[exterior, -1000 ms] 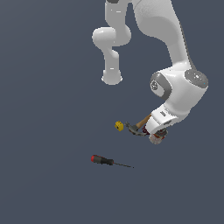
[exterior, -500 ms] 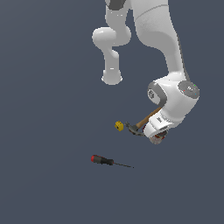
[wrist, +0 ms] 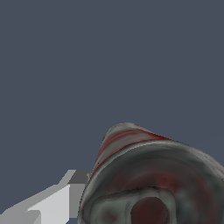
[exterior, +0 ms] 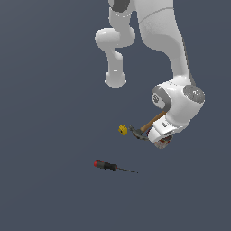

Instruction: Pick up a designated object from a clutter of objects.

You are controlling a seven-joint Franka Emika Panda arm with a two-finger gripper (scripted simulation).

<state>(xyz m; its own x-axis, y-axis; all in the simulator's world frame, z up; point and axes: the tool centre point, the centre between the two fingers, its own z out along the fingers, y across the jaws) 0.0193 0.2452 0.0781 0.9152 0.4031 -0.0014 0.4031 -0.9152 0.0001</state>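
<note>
The white-and-red can (exterior: 164,143) stands at the exterior view's right, mostly hidden under my white hand. My gripper (exterior: 159,138) is low over it. In the wrist view the can (wrist: 148,175) fills the near corner, with its dark grey top and red-streaked wall very close. One pale finger (wrist: 57,202) lies right beside the can's wall; the other finger is hidden. The jaws look open around the can. The wooden-handled hammer (exterior: 148,124) lies beside the hand, its head next to the small yellow block (exterior: 122,130). The dark red lump is hidden.
A red-and-black-handled screwdriver (exterior: 107,166) lies alone on the dark grey floor, nearer the exterior view's left. The arm's white base (exterior: 115,81) stands behind the clutter.
The hand has dropped lower and swung a little to the exterior view's left over the can. The objects have not moved.
</note>
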